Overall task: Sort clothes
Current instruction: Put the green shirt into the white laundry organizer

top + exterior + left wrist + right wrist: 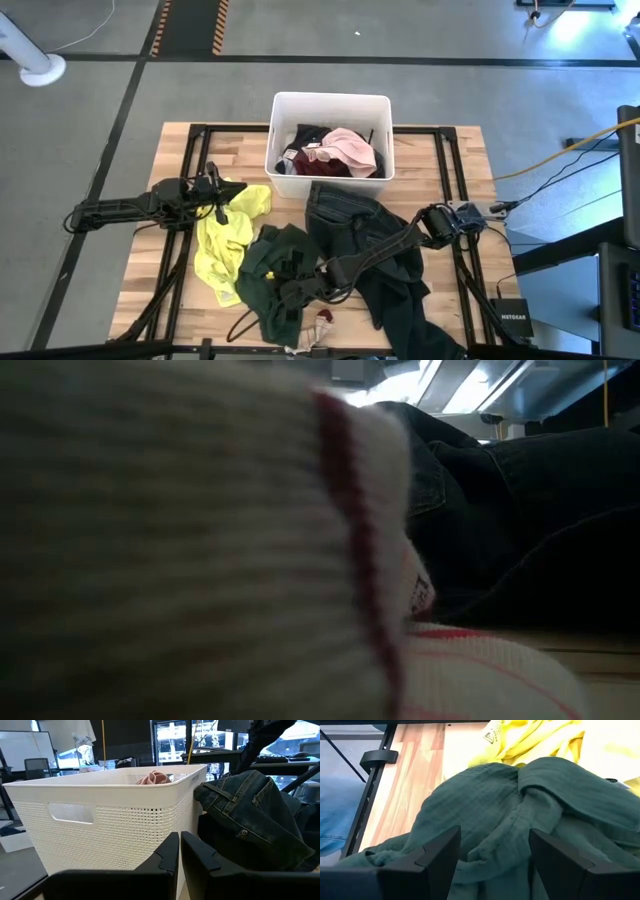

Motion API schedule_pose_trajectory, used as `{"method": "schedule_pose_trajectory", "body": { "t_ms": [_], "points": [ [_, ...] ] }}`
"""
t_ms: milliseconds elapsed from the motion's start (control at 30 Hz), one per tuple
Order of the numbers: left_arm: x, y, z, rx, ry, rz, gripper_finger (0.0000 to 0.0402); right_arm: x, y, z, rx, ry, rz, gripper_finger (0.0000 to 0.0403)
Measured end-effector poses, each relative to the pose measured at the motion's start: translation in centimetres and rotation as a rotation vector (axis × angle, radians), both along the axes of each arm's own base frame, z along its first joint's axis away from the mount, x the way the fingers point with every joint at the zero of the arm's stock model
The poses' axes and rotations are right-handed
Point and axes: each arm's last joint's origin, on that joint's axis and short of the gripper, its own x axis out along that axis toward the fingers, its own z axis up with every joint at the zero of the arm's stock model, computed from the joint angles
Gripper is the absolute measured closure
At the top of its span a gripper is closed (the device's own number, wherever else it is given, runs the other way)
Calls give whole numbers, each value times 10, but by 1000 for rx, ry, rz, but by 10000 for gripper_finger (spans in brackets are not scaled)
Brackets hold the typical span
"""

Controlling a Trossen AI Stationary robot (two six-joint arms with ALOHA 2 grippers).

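A dark green shirt (272,265) lies bunched at the table's near middle, with a bright yellow top (228,240) to its left and dark jeans (370,240) to its right. My right gripper (292,290) is open just above the green shirt (510,815); its fingers (440,855) stand either side of a raised fold, and I cannot tell if they touch it. My left gripper (180,855) is shut and empty, level above the yellow top's far end (245,195), facing the white bin (100,810). A small striped piece (322,322) lies at the near edge.
The white bin (378,105) stands at the table's far middle and holds pink (350,148), maroon (320,165) and black pieces. The striped piece (200,540) fills most of the low view, with the jeans (520,520) behind it. Bare wood shows at the left and right sides.
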Motion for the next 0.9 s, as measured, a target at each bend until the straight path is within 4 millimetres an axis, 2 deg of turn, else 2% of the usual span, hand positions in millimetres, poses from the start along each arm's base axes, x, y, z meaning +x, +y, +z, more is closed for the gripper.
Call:
{"method": "schedule_pose_trajectory", "body": {
  "t_ms": [267, 433, 667, 900],
  "points": [
    [0, 0, 0, -2, -1, 1, 389, -1, -5, -6, -72, 25, -61, 150],
    [0, 0, 0, -13, -4, 0, 389, -1, -13, -27, -109, 118, -99, 150],
    [0, 0, 0, -12, -4, 0, 389, 3, -20, -58, -70, 209, -112, 150],
    [0, 0, 0, -15, -5, 0, 389, 4, -34, -65, -41, 274, -178, 150]
  ]
}}
